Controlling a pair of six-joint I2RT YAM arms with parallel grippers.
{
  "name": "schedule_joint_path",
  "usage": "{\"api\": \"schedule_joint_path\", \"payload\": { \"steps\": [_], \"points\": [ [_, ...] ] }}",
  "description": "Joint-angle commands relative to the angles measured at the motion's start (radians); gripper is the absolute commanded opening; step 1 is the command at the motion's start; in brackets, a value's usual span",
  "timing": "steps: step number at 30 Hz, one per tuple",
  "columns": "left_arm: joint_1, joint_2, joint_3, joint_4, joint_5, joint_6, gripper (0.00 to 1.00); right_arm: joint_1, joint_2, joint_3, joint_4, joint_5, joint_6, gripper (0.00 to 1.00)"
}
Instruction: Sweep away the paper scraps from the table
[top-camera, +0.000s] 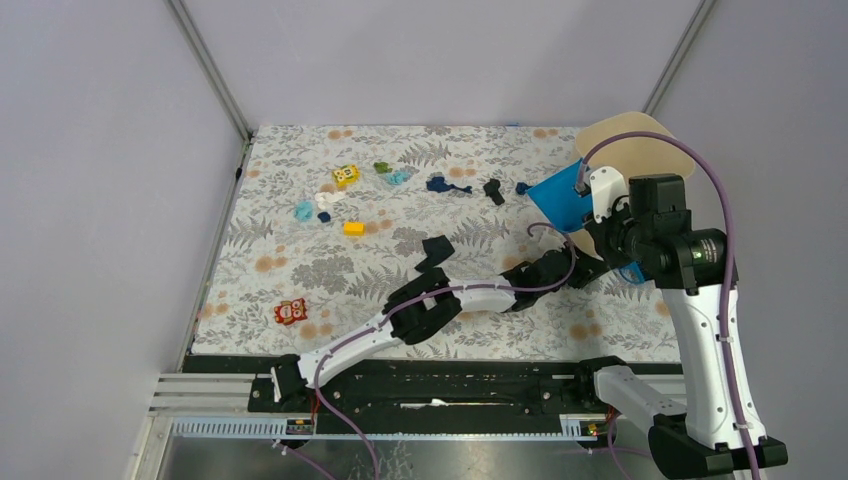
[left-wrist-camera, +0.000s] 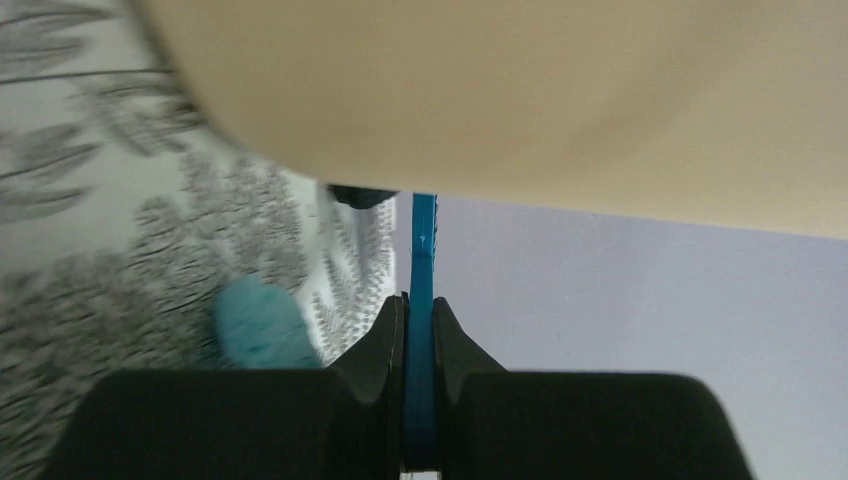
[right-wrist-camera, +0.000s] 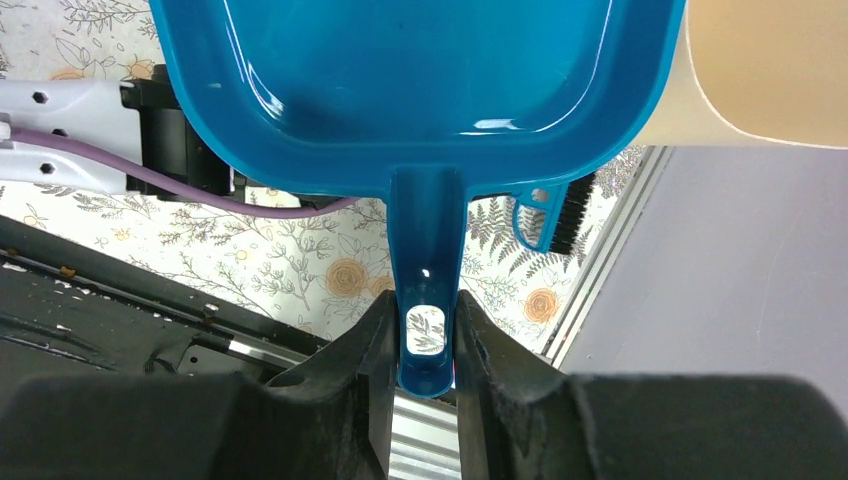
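Note:
Paper scraps lie scattered on the far half of the table (top-camera: 300, 270): light blue ones (top-camera: 303, 210) (top-camera: 398, 177), a green one (top-camera: 382, 167), navy ones (top-camera: 437, 184) and a black one (top-camera: 494, 190). My right gripper (right-wrist-camera: 425, 340) is shut on the handle of a blue dustpan (right-wrist-camera: 420, 80), which hangs tilted above the table's right side (top-camera: 558, 195). My left gripper (left-wrist-camera: 420, 330) is shut on the thin blue handle of a small brush (left-wrist-camera: 423, 250). The brush (right-wrist-camera: 545, 215) sits low under the dustpan. A blurred light blue lump (left-wrist-camera: 260, 325) lies just left of the left fingers.
A beige round container (top-camera: 620, 140) stands at the far right corner, right behind the dustpan and over the left wrist camera (left-wrist-camera: 500, 100). A yellow marked cube (top-camera: 346, 176), a yellow block (top-camera: 353, 228) and a red robot toy (top-camera: 290, 311) lie on the left half.

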Motion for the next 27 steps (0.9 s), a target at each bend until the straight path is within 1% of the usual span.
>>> {"api": "schedule_joint_path", "payload": {
  "steps": [1, 3, 7, 12, 15, 17, 19, 21, 24, 27],
  "points": [
    [0.007, -0.127, -0.105, -0.091, -0.105, -0.079, 0.0, -0.005, 0.011, 0.014, 0.015, -0.006, -0.014, 0.0],
    [0.009, -0.207, -0.223, -0.12, -0.113, -0.103, 0.0, -0.005, 0.01, 0.01, 0.016, -0.008, -0.016, 0.0],
    [0.018, -0.342, -0.433, -0.126, -0.105, -0.09, 0.0, -0.005, -0.003, -0.001, 0.023, -0.016, -0.021, 0.0],
    [0.045, -0.527, -0.681, -0.137, -0.057, -0.028, 0.0, -0.005, -0.024, -0.019, 0.03, -0.031, -0.04, 0.0],
    [0.069, -0.655, -0.847, -0.208, -0.046, 0.043, 0.0, -0.005, -0.042, -0.048, 0.029, -0.041, -0.055, 0.0],
    [0.115, -0.719, -0.923, -0.279, 0.015, 0.063, 0.0, -0.005, -0.053, -0.073, 0.018, -0.043, -0.071, 0.0],
    [0.177, -0.776, -0.994, -0.325, 0.127, 0.088, 0.0, -0.005, -0.062, -0.099, 0.004, -0.039, -0.091, 0.0],
    [0.23, -0.824, -1.05, -0.355, 0.221, 0.156, 0.0, -0.005, -0.071, -0.119, -0.015, -0.035, -0.12, 0.0],
    [0.26, -0.897, -1.088, -0.448, 0.278, 0.322, 0.0, -0.006, -0.088, -0.162, -0.05, -0.02, -0.21, 0.0],
    [0.276, -0.95, -1.063, -0.627, 0.332, 0.486, 0.0, -0.005, -0.1, -0.214, -0.102, 0.009, -0.303, 0.0]
  ]
}}
